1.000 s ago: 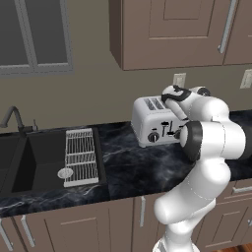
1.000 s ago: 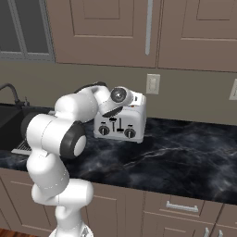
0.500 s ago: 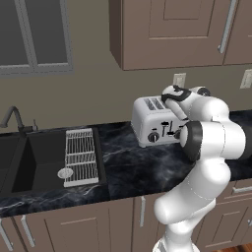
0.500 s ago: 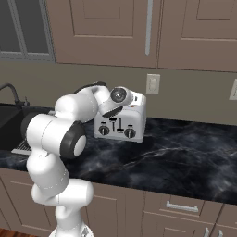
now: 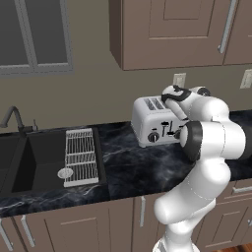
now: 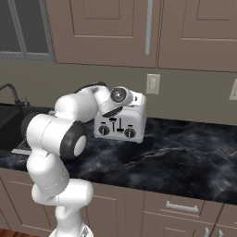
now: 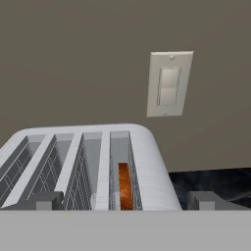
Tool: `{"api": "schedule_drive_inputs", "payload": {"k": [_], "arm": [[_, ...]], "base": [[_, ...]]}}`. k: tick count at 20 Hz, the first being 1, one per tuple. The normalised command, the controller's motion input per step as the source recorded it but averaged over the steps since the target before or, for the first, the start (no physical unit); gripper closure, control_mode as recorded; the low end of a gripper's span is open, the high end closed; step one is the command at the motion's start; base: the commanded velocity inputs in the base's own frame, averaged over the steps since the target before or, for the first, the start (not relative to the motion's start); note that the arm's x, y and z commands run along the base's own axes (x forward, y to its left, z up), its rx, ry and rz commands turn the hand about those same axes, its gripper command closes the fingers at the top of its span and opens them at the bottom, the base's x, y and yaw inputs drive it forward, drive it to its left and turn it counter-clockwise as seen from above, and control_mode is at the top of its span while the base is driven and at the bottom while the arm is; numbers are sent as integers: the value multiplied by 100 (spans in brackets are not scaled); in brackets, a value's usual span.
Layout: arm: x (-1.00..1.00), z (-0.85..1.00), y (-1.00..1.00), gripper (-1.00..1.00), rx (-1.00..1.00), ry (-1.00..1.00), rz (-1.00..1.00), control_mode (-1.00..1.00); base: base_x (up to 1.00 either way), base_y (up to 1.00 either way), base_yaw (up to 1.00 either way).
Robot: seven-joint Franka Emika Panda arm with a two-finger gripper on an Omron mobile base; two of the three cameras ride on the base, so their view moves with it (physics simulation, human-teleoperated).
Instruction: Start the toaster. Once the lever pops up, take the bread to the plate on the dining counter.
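Observation:
The silver toaster (image 5: 153, 122) (image 6: 121, 123) stands on the black marble worktop against the wall. Seen from just above and in front in the hand view, the toaster (image 7: 147, 162) shows its slots side by side. The bread (image 7: 126, 187), a brown slice seen edge-on, stands down in the rightmost slot. My gripper (image 7: 126, 200) hovers open over the toaster's top, one fingertip (image 7: 46, 200) to each side, touching nothing. The plate and the dining counter are out of view.
A white switch plate (image 7: 169, 84) (image 5: 179, 80) is on the wall behind the toaster. To the left lie a black sink (image 5: 34, 157) with a faucet (image 5: 12, 118) and a wire rack (image 5: 78, 156). Wall cabinets (image 5: 172, 32) hang overhead.

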Motion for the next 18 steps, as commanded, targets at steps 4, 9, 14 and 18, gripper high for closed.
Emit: {"api": "schedule_drive_inputs", "payload": {"k": [4, 9, 14, 18], "arm": [[0, 0, 0, -100, 0, 0, 0, -100], [0, 0, 0, -100, 0, 0, 0, -100], [0, 0, 0, -100, 0, 0, 0, -100], [0, 0, 0, -100, 0, 0, 0, -100]], "base": [[0, 0, 0], [0, 0, 0], [0, 0, 0], [0, 0, 0]]}}
